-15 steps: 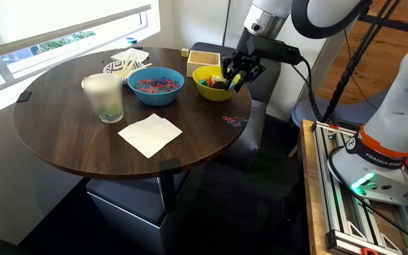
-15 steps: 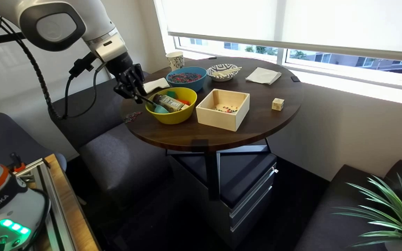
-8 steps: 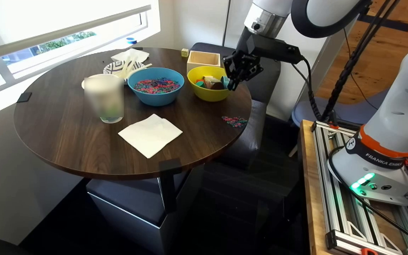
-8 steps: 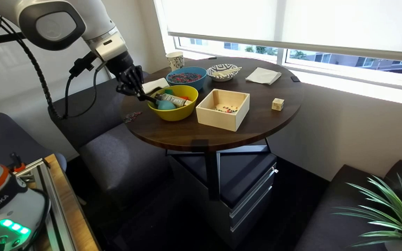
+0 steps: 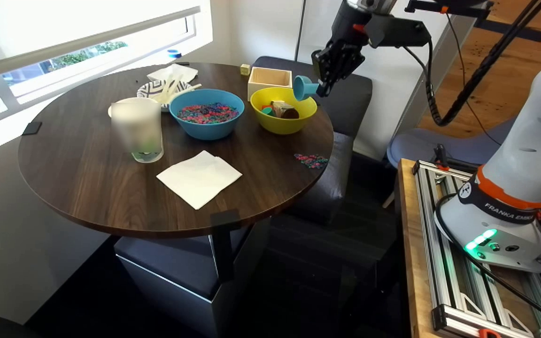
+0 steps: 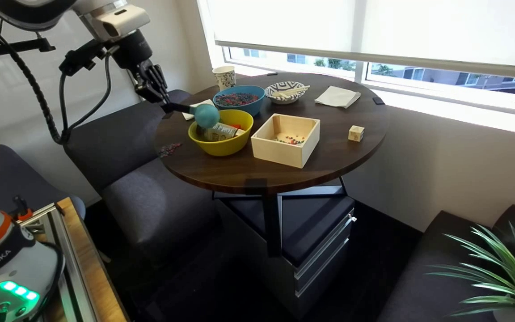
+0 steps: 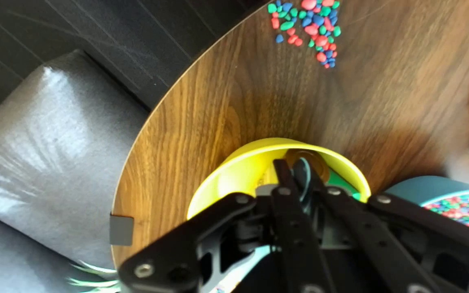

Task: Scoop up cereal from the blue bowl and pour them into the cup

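Above the rim of the yellow bowl point(image 5: 280, 125), the scoop point(image 5: 302, 88) is suspended from the gripper point(image 6: 166, 106), whose jaws are closed on its dark handle point(image 6: 180, 108). The scoop's mouth faces sideways; no cereal is visible in it. The cereal point(image 5: 208, 114) is heaped in the blue bowl point(image 5: 207, 131); loose coloured pieces point(image 5: 311, 161) lie near the edge of the table point(image 5: 270, 176). The cup point(image 6: 225, 78) stands upright near the blue bowl; its contents cannot be seen.

Step in hand, as judged: transfer of the scoop to the blue bowl. Scooping and pouring appear not yet done. Next move: carry the scoop across at a height above both bowl rims. Turn the mouth into the heap, lower, sweep, then level the scoop before lifting toward the cup. Caution: the thin handle may twist in the jaws when the scoop meets resistance.
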Robot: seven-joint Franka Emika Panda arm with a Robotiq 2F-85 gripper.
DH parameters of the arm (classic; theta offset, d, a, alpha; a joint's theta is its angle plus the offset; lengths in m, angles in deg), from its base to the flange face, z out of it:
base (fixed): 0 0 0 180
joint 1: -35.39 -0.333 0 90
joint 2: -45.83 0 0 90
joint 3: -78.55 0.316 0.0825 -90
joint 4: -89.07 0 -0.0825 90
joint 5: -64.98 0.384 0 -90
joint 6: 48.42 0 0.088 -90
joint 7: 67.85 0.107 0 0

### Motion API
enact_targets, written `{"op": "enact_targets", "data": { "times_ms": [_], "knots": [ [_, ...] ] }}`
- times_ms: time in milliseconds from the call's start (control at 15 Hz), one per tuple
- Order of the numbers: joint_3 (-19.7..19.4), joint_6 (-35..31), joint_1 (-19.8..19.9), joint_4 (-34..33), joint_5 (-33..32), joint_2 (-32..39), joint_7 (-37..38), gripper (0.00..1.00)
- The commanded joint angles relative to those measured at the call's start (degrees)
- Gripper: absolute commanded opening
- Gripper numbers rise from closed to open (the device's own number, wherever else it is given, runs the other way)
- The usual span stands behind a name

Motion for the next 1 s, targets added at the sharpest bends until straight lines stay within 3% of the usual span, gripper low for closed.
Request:
{"op": "enact_targets", "data": {
  "times_ms": [0, 67, 133, 200, 333, 400, 467, 600, 933],
  "knots": [
    [-4.0, 3.7, -4.6, -2.8, 7.2, -2.8, -13.5, 0.02],
    [-5.6, 6.1, -5.7, -4.5, 11.0, -1.9, -16.6, 0.02],
    [-3.7, 7.2, -3.4, -5.0, 9.7, -2.0, -14.1, 0.02],
    [-2.3, 4.5, -2.4, -3.5, 8.7, -2.4, -13.2, 0.08],
    [-2.5, 6.1, -2.3, -4.7, 9.0, -2.3, -13.5, 0.08],
    [-2.5, 6.2, -2.3, -4.8, 9.0, -2.3, -13.5, 0.02],
    [-2.9, 6.4, -2.4, -5.9, 9.2, -1.8, -14.5, 0.02],
    [-6.6, 13.9, -5.8, -11.3, 13.5, 1.3, -21.8, 0.02],
    [-10.6, 30.2, -6.7, -27.8, 19.0, 11.0, -33.2, 0.02]
  ]
}}
